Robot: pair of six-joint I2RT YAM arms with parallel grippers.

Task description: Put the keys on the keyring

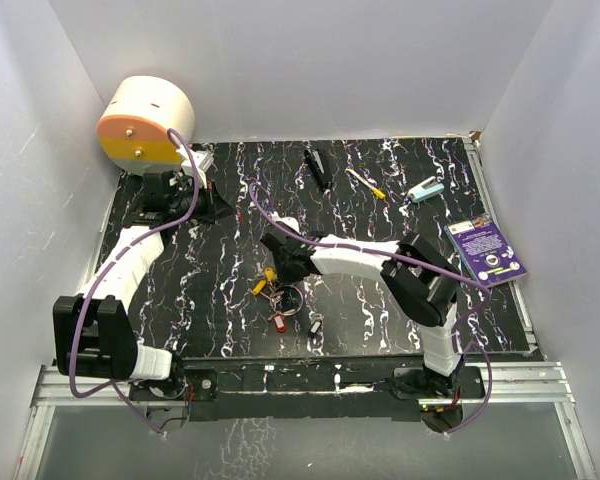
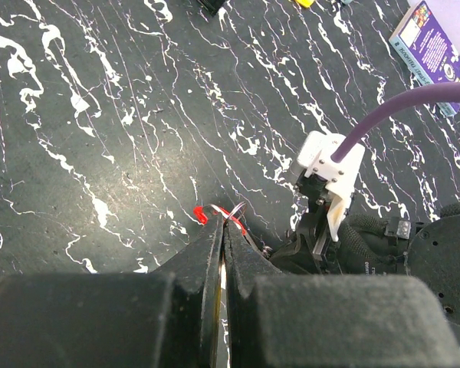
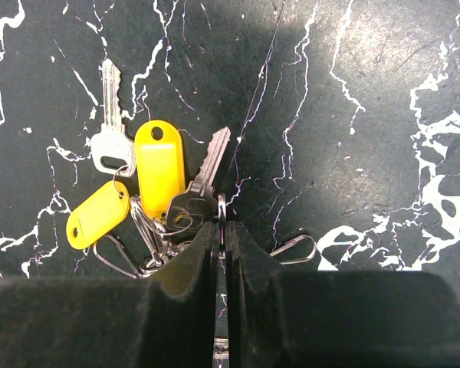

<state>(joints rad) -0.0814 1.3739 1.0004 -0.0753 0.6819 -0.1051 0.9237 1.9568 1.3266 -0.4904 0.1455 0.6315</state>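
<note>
Right gripper (image 3: 221, 230), at bottom centre of its wrist view, is closed on a sliver of wire at its tips. This is judged to be the keyring (image 3: 221, 208), pinched at its edge while it still lies on the table (image 3: 353, 115). Keys (image 3: 159, 165) lie bunched just upper left of those tips, one touching the left finger. Left gripper (image 2: 222, 228) is closed too, at the upper left of the overhead view, well apart from the bunch; whether it holds anything cannot be told.
</note>
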